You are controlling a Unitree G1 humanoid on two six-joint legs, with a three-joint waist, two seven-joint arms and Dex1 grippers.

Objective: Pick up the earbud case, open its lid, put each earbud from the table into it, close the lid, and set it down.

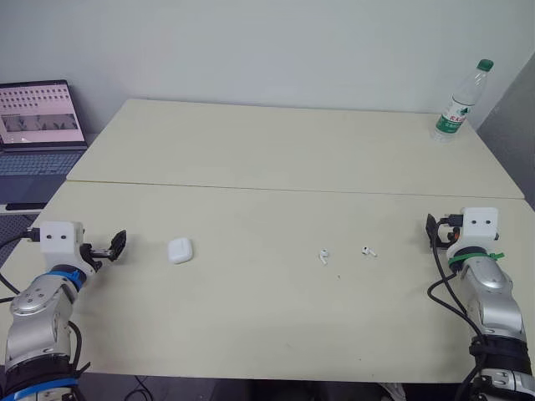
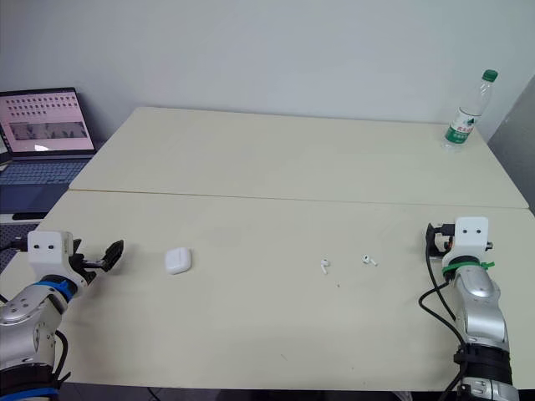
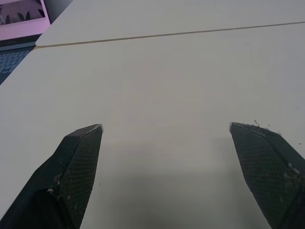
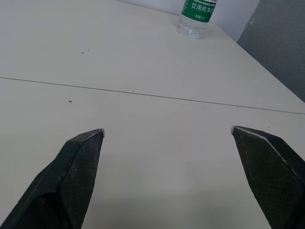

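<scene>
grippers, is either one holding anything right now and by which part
Nothing is held. The left gripper and right gripper are both open and empty; the earbud case lies on the table.

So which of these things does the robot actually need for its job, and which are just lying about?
Needed for the job: earbud case, left earbud, right earbud.
Just lying about: water bottle, laptop.
</scene>
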